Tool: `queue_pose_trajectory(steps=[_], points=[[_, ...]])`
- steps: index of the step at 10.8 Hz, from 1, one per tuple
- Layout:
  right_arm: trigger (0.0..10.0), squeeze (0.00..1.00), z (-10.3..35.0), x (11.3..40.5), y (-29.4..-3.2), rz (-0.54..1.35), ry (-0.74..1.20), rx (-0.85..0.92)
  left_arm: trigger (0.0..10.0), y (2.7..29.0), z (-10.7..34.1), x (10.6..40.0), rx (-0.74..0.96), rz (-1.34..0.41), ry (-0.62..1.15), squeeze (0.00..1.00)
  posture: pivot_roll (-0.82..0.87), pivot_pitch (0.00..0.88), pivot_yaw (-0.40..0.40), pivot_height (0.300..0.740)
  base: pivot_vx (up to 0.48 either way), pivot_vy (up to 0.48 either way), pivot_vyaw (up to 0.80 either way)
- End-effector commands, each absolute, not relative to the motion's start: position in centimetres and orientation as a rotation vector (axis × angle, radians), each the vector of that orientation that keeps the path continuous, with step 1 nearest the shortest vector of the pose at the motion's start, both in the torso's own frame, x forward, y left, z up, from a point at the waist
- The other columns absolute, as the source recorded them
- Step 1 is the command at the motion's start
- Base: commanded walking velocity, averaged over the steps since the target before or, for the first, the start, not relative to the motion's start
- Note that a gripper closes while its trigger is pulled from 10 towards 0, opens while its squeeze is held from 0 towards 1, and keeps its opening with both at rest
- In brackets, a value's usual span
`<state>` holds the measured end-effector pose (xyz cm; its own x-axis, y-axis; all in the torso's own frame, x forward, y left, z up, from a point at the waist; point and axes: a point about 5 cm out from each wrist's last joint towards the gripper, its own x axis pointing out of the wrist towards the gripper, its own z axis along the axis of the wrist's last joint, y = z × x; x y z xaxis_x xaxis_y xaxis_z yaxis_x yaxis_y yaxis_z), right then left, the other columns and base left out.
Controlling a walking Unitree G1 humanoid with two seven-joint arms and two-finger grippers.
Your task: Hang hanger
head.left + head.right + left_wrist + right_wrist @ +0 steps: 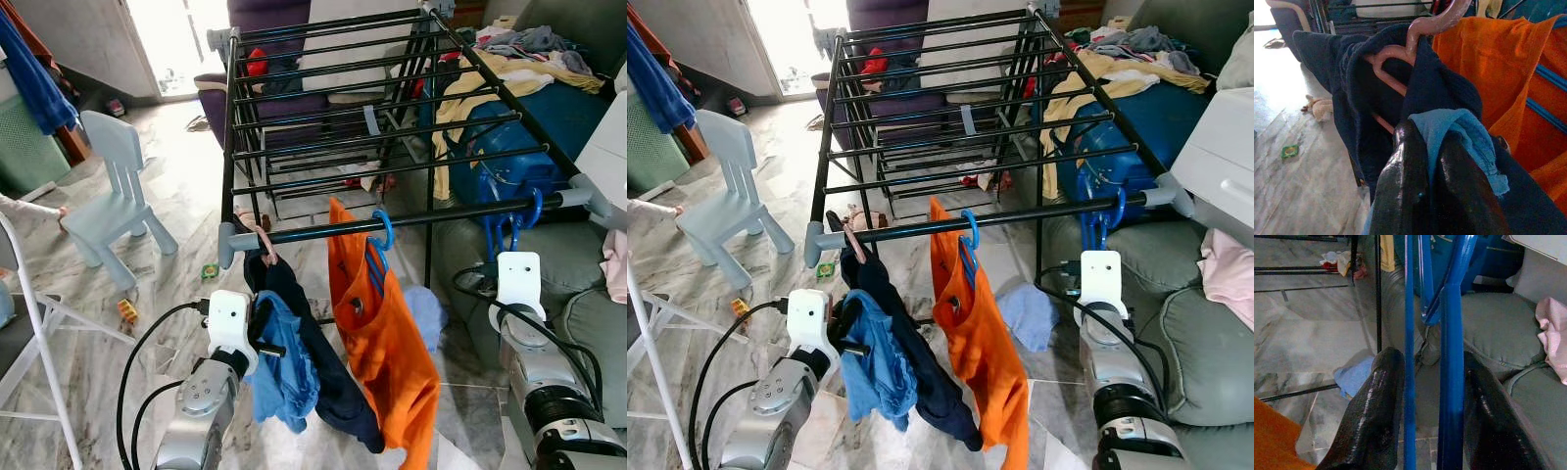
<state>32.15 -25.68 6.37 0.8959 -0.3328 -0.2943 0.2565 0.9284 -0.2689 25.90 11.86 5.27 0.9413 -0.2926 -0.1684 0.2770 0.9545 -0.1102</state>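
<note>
A black drying rack has a front rod across my view. A pink hanger hooks over its left end, carrying a navy garment. My left gripper is just below that hanger, shut on a light blue cloth. An orange shirt hangs mid-rod on a blue hanger. At the rod's right end hangs an empty blue hanger. My right gripper stands open under it, with the hanger's blue bars passing between the fingers.
A pale blue child's chair and a white folding frame stand at the left, where a person's arm reaches in. A grey sofa with piled clothes lies right. A blue cloth and small toys lie on the floor.
</note>
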Motion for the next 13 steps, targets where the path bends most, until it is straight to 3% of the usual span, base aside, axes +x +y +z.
queue_pose_trajectory(steps=[1,8,9,10,12,13], points=[[0.0,0.00,6.9,32.6,-25.5,-0.312,0.319,-0.215,10.0,11.9,5.5,26.2,-0.064,-0.298,0.180,0.00,-0.12,0.000,0.107,0.740,0.000,0.000,0.00],[0.0,0.00,7.3,32.5,-26.4,-0.330,0.289,-0.233,10.0,11.7,5.5,26.4,-0.061,-0.300,0.181,0.00,-0.12,0.000,0.109,0.740,0.000,0.000,0.00],[2.5,0.00,7.0,32.2,-26.6,-0.329,0.292,-0.238,10.0,11.7,5.5,26.4,-0.062,-0.300,0.182,0.00,-0.12,0.000,0.110,0.740,0.000,0.000,0.00],[3.4,0.00,7.0,32.1,-26.4,-0.296,0.284,-0.230,10.0,11.7,5.4,26.4,-0.062,-0.301,0.184,0.00,-0.13,0.000,0.112,0.740,0.000,0.000,0.00],[6.2,0.00,6.8,32.0,-25.4,-0.205,0.270,-0.237,10.0,11.6,5.4,26.5,-0.062,-0.305,0.185,0.00,-0.13,0.000,0.114,0.740,0.000,0.000,0.00],[5.5,0.00,6.7,32.0,-25.0,-0.177,0.268,-0.243,10.0,11.5,5.4,26.6,-0.062,-0.306,0.185,0.00,-0.13,0.000,0.112,0.740,0.000,0.000,0.00]])
